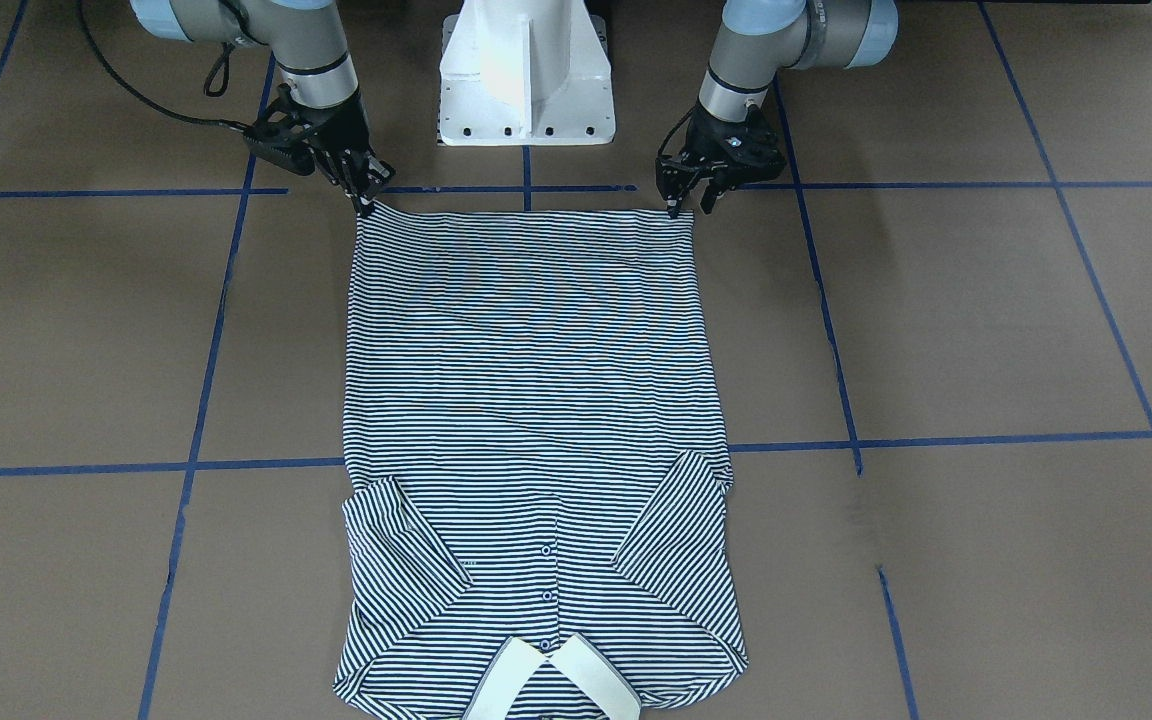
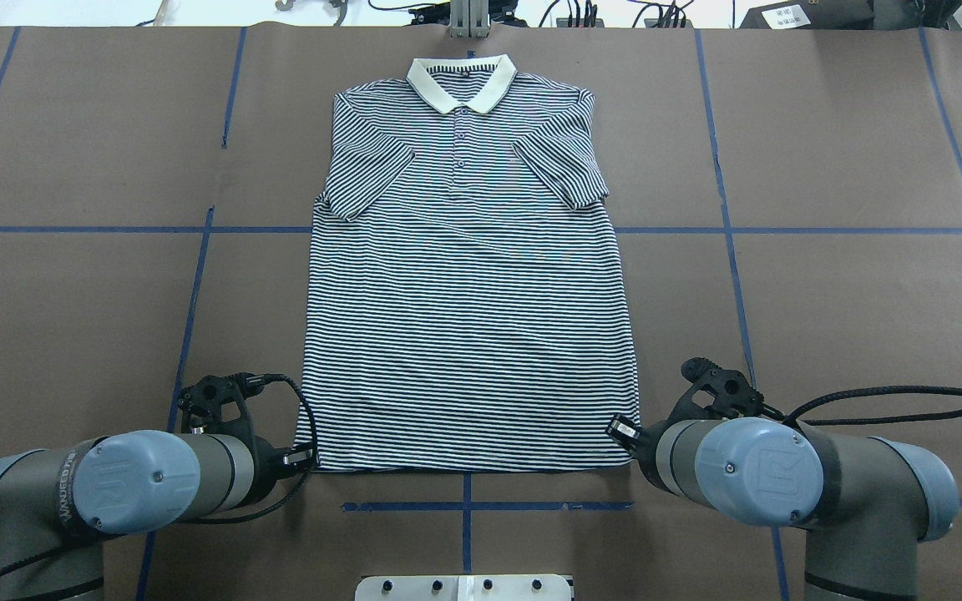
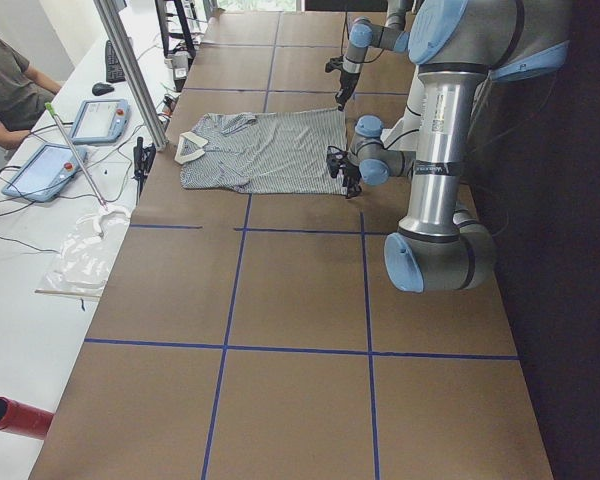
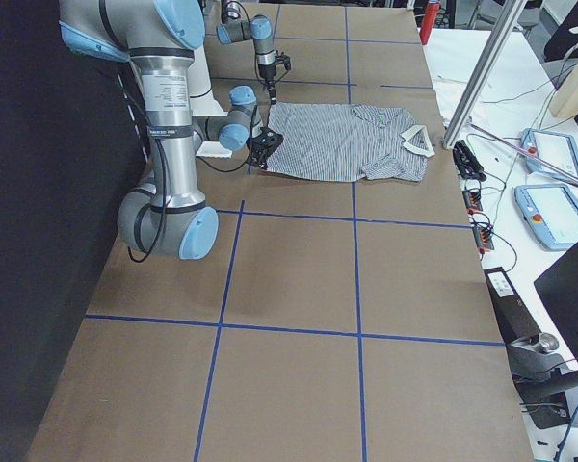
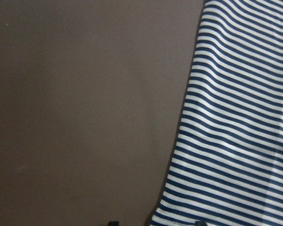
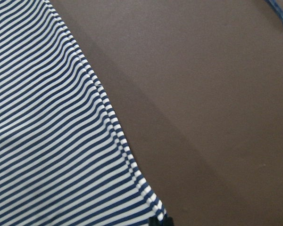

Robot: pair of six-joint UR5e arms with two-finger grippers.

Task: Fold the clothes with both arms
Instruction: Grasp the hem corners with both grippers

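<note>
The striped polo shirt [image 1: 536,380] lies flat and face up on the brown table, sleeves folded in over the chest. Its cream collar [image 2: 460,83] is at the far side and its hem is nearest the robot. My right gripper [image 1: 368,200] is down at one hem corner, its fingers pinched together on the shirt's edge [image 6: 132,169]. My left gripper [image 1: 689,207] is at the other hem corner, its jaws apart and straddling the hem [image 5: 179,219]. Both wrists hang low over the table [image 2: 72,334].
The white pedestal base [image 1: 526,80] stands between the arms, just behind the hem. Blue tape lines [image 1: 836,440] cross the table. In the exterior left view, a side bench [image 3: 70,200] with tablets, cables and a seated person [image 3: 5,80] runs along the left edge.
</note>
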